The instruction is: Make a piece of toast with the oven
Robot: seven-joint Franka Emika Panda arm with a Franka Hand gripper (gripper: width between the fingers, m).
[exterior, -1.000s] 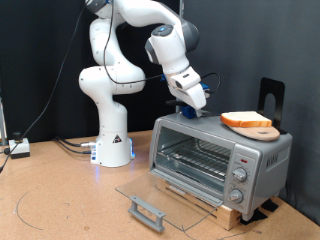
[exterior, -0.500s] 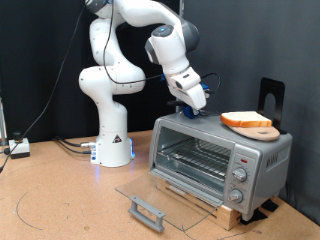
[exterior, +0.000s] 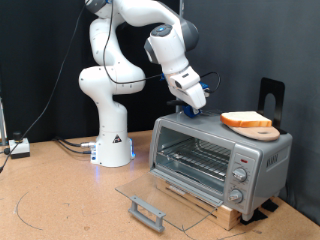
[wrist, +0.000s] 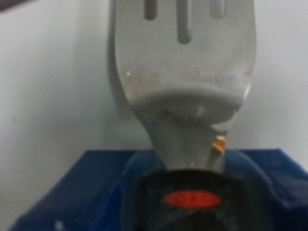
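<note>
White arm, one, upper centre of exterior view. Oven (exterior: 215, 160), one, lower right; glass door (exterior: 160, 195) dropped flat, rack bare, floor ahead open. Round wooden board (exterior: 262, 130) at oven-top right edge carries one piece of toast (exterior: 245, 120). Gripper (exterior: 196, 108) over oven-top left, clamped on black-handled metal spatula (wrist: 183, 67).

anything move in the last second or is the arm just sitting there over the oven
The claw closed; nothing else visibly changed. The claw hangs over the top of the oven at the same spot, with a grey spatula showing in front of it in the wrist view. The piece of toast lies on its round wooden board on the oven top, and the glass door is down.
</note>
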